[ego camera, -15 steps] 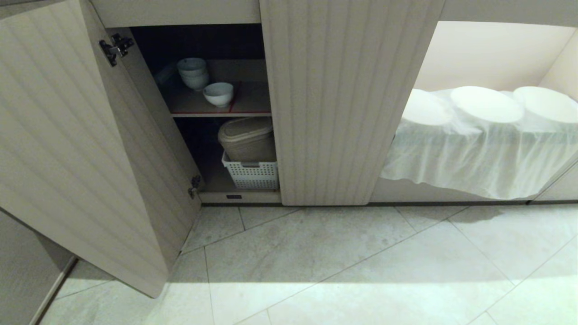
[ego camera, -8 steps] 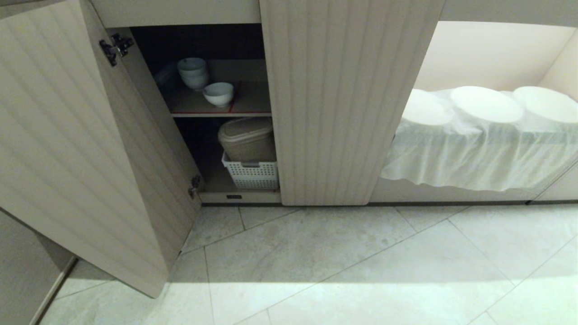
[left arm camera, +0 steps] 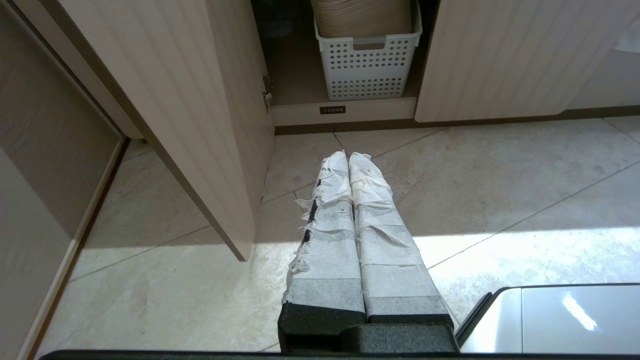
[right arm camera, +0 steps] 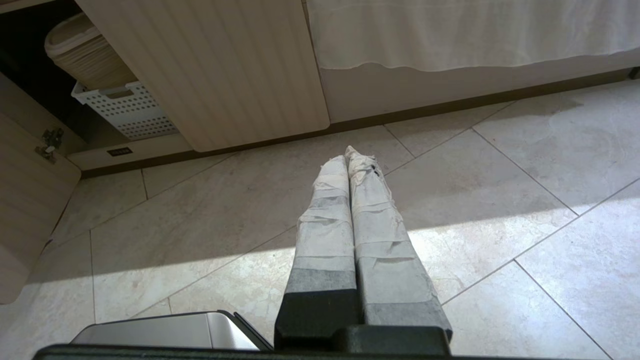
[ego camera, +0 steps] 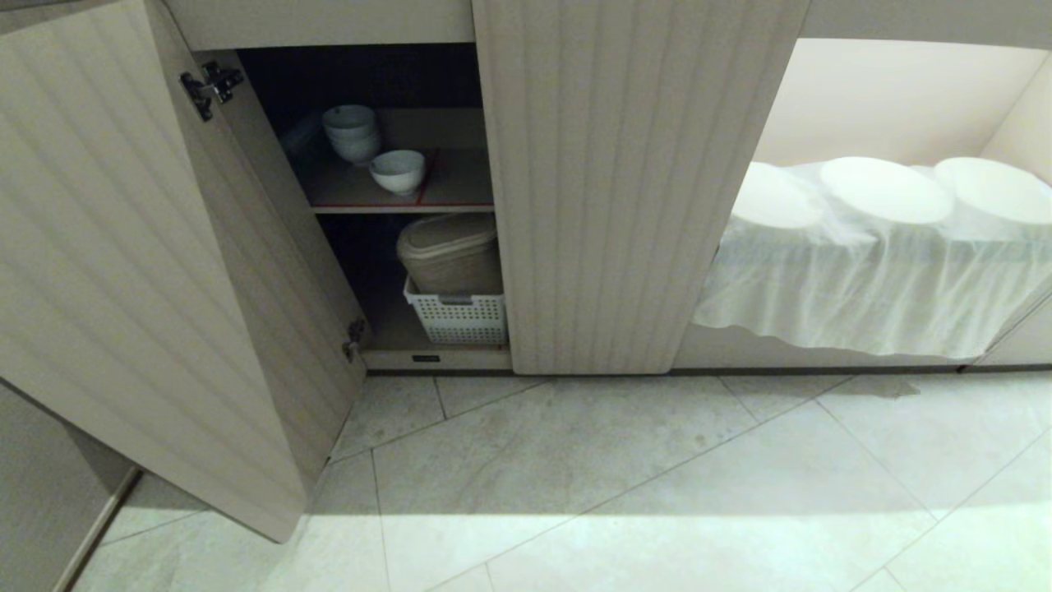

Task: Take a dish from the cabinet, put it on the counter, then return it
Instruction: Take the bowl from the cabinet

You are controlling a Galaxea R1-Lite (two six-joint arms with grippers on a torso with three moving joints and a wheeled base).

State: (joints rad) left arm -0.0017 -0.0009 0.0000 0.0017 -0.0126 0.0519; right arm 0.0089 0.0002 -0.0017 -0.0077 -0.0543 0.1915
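The dish [ego camera: 397,171] is seen on the upper shelf of the cabinet [ego camera: 633,189], just beside the stack of bowls [ego camera: 352,133] and nearer to the shelf's front edge than the stack. It is judged to be stiff, glossy ceramic, so probably slippery and fragile, and rather light. The rim is best pinched on the side away from the stack, though the dim shelf makes this uncertain. The left gripper [left arm camera: 348,159] and the right gripper [right arm camera: 346,158] are held over the floor, fingers pressed together, nothing between them.
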